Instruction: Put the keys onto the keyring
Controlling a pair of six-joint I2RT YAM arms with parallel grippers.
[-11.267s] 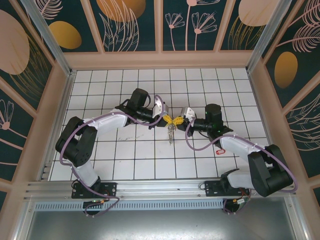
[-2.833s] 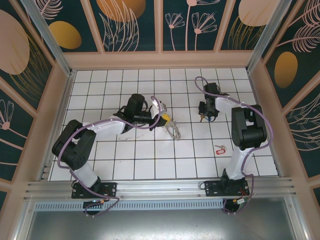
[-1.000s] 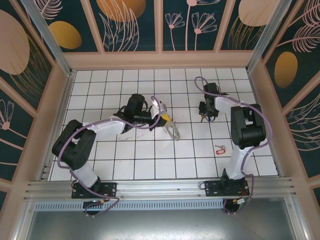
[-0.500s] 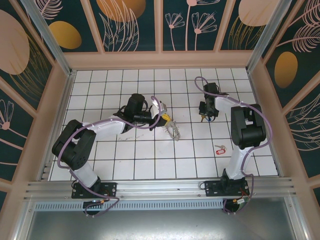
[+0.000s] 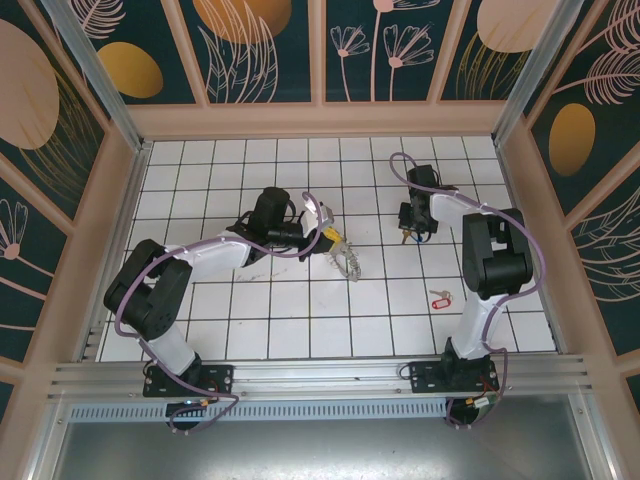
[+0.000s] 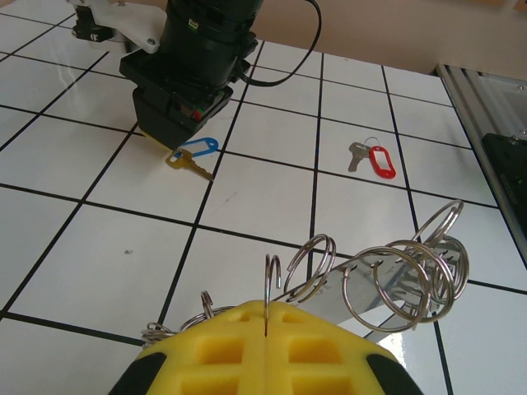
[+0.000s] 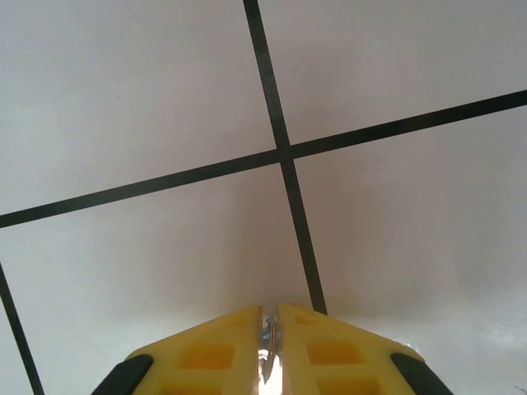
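My left gripper (image 5: 337, 241) is shut on one small wire loop of the keyring (image 5: 349, 263), holding it well above the tiles near the middle. In the left wrist view the yellow pads (image 6: 329, 346) pinch that loop, and the keyring (image 6: 403, 276) fans out to the right. My right gripper (image 5: 408, 236) points straight down at the floor, back right of the keyring. A blue-tagged key (image 6: 198, 149) lies at its tip. In the right wrist view the right gripper (image 7: 269, 317) has its pads almost together with a thin silvery metal piece between them. A red-tagged key (image 5: 440, 297) (image 6: 377, 159) lies loose on the tiles.
The white tiled floor (image 5: 290, 310) is boxed in by tall patterned walls in wooden frames (image 5: 320, 120). A metal rail (image 5: 320, 375) runs along the near edge by the arm bases. The right arm's cable (image 5: 400, 165) loops above its wrist.
Since the earliest frame the right arm has left the keyring and gone to the back right, tip down on the floor. Its pads have opened slightly; the left arm is still.
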